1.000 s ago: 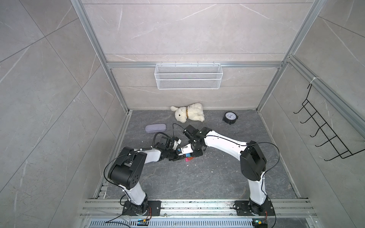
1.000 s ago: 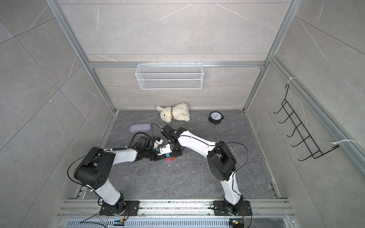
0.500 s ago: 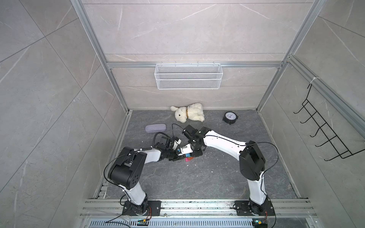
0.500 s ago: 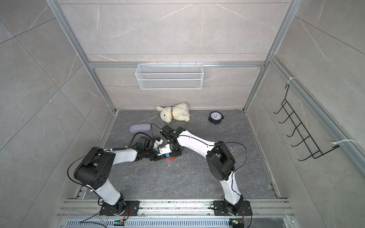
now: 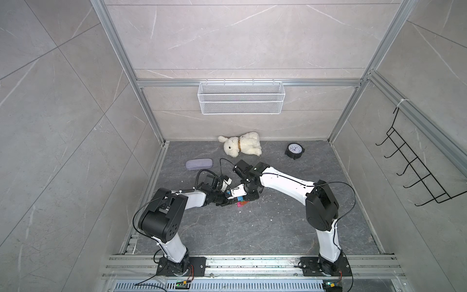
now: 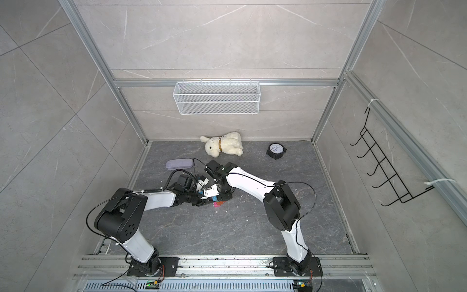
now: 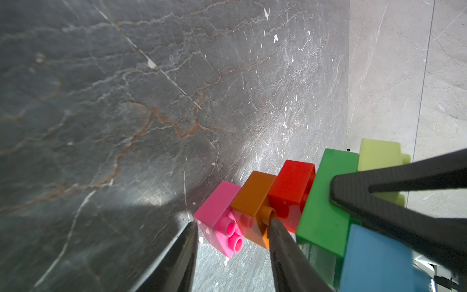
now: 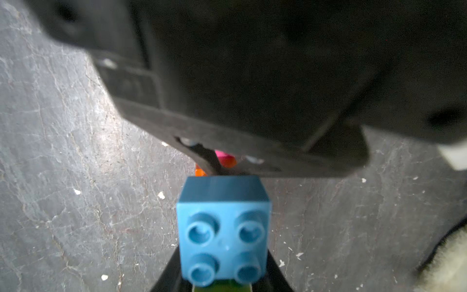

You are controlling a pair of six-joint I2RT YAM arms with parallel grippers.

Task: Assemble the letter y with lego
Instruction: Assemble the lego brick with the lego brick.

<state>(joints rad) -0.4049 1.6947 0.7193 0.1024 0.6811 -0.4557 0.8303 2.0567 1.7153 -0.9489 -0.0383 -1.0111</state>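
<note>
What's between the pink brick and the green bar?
The orange brick, then the red brick, joined in a row; the left wrist view shows it.

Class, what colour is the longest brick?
Green; the longest brick shows best in the left wrist view.

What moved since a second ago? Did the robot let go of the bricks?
Nothing visibly changed. The left gripper and the right gripper both stay shut on the letter y. The plush rabbit, the clock and the grey case lie where they were.
</note>
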